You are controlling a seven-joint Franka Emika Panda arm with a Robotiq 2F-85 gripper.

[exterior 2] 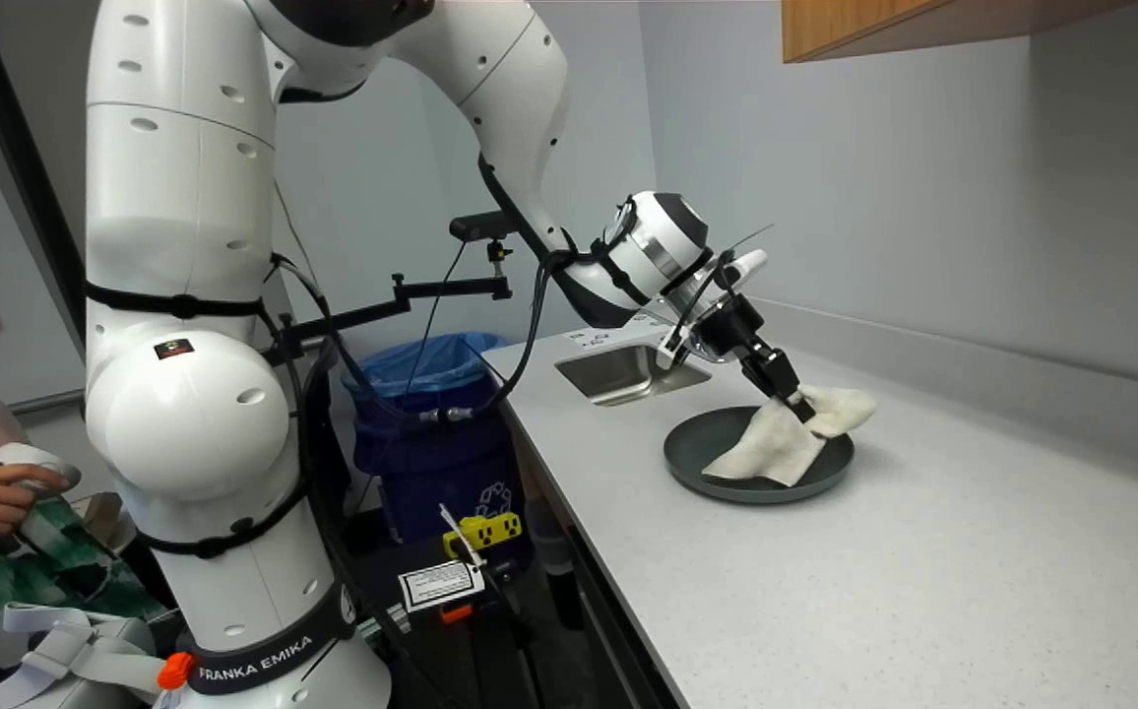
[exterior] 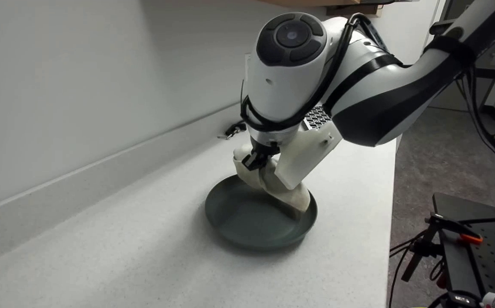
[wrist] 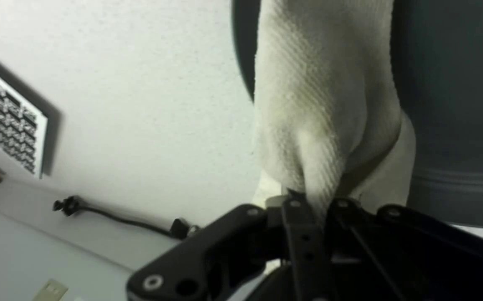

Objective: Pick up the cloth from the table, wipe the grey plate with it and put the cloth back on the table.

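Wrist view has the gripper (wrist: 319,205) at six o'clock, its jaws closed up tight on a pinched ridge of the cloth (wrist: 316,113), which runs up towards twelve o'clock across the grey plate (wrist: 454,92). So slim a hold, I judge, could let the fabric slip if it drags hard. Only this close look shows the pinched fold clearly, though whether the cloth presses on the plate I cannot tell from it. In an exterior view the cloth's lower end lies inside the rim at three o'clock; nothing visible braces the plate, so a firm wiping push might slide it along the bench (exterior: 123,256). A pale bracket (exterior: 307,154) hides part of the cloth here, while a keyboard (exterior: 317,116), also in the wrist view, shows at one o'clock from the plate. In an exterior view the cloth is mostly uncovered, draped from beneath the gripper towards six o'clock, with a flap (exterior 2: 845,409) jutting past the rim at two o'clock; sagging there, it might catch and tip the plate, and jaws lowered too far could strike the rim. The sink (exterior 2: 628,372), at ten o'clock from the plate, shows in this view alone.
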